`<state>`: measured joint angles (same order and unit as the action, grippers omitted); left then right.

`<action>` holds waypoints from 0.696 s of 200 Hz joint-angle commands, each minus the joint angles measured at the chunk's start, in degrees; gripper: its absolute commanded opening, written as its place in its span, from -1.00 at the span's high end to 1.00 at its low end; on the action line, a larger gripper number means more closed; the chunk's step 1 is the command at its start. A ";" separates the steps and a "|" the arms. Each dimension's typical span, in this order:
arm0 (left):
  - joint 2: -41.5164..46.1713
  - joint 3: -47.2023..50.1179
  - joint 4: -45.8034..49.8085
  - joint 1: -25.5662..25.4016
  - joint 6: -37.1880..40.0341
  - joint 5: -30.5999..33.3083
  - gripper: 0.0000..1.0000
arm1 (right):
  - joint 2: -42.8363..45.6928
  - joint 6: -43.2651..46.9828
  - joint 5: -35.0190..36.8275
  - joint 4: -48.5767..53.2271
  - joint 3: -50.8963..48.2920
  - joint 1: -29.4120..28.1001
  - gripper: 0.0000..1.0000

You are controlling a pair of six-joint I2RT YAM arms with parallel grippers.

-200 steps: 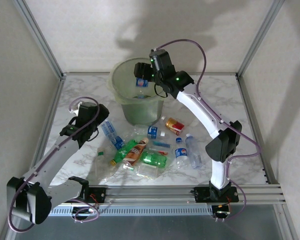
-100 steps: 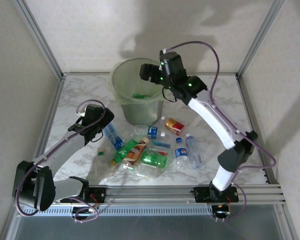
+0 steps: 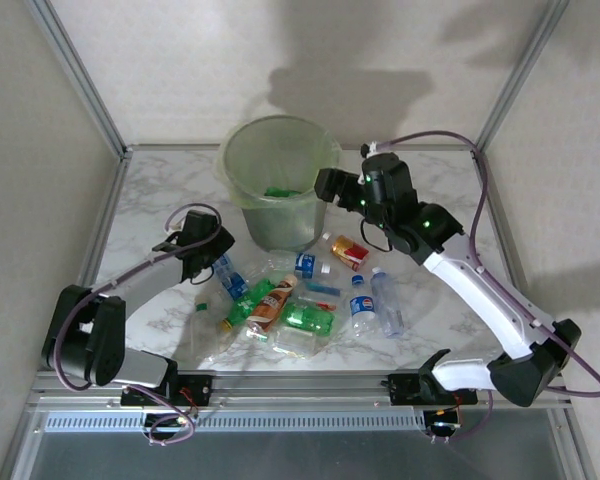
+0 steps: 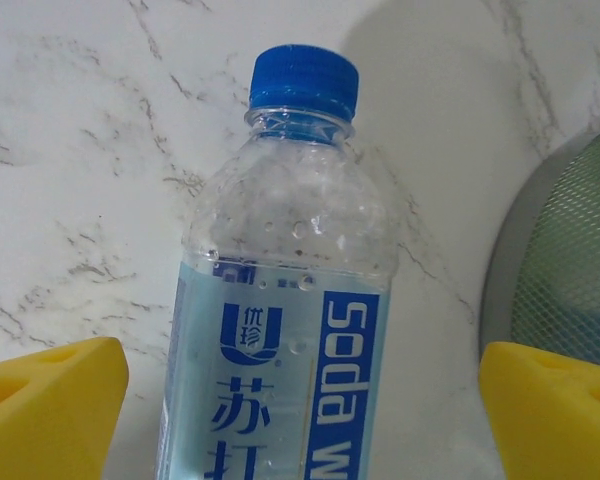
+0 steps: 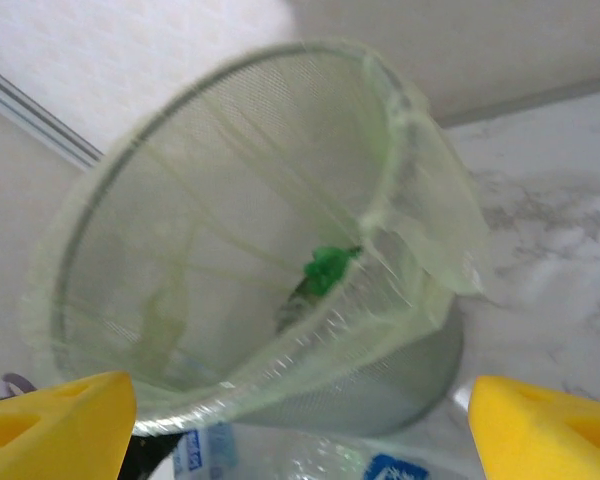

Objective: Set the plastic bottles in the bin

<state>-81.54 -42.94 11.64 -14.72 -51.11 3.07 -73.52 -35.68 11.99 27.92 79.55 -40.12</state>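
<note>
My left gripper (image 4: 300,420) is open and low over the table, its yellow fingertips (image 4: 50,400) standing either side of a clear bottle with a blue cap and blue label (image 4: 280,300), with gaps on both sides. From above, that bottle (image 3: 225,272) lies at the left of a heap of plastic bottles (image 3: 305,318), under the left gripper (image 3: 212,258). The pale-green bin (image 3: 230,150) stands behind the heap with a green-capped bottle (image 3: 278,190) inside. My right gripper (image 3: 328,186) hangs open and empty just right of the bin's rim, facing the bin (image 5: 230,200).
Bottles with orange (image 3: 268,305), red (image 3: 350,250) and blue (image 3: 360,305) labels lie spread across the marble table (image 3: 150,200) in front of the bin. The bin's base (image 4: 565,260) is close on the left gripper's right. Metal frame posts and walls enclose the table.
The right gripper let a blue-labelled bottle drop into the bin, then swung right and forward off the rim. The left gripper came forward and down over the blue-capped bottle.
</note>
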 commanded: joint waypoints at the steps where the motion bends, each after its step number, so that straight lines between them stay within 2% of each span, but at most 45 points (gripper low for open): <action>1: -1.55 -0.70 -1.07 0.57 -0.22 0.06 -0.78 | 3.31 -1.92 2.01 0.54 -3.22 0.02 -0.73; 68: -5.51 -1.67 -2.23 0.58 0.99 0.03 -0.65 | 8.46 -4.63 4.07 2.86 -11.93 0.04 -0.73; 139: -6.73 -2.40 -1.99 0.58 1.63 0.33 -0.33 | 10.42 -6.68 7.49 4.86 -14.96 0.04 -0.76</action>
<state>-87.48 -43.51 9.58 -14.72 -50.24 2.90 -64.07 -41.01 16.97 31.42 65.23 -40.12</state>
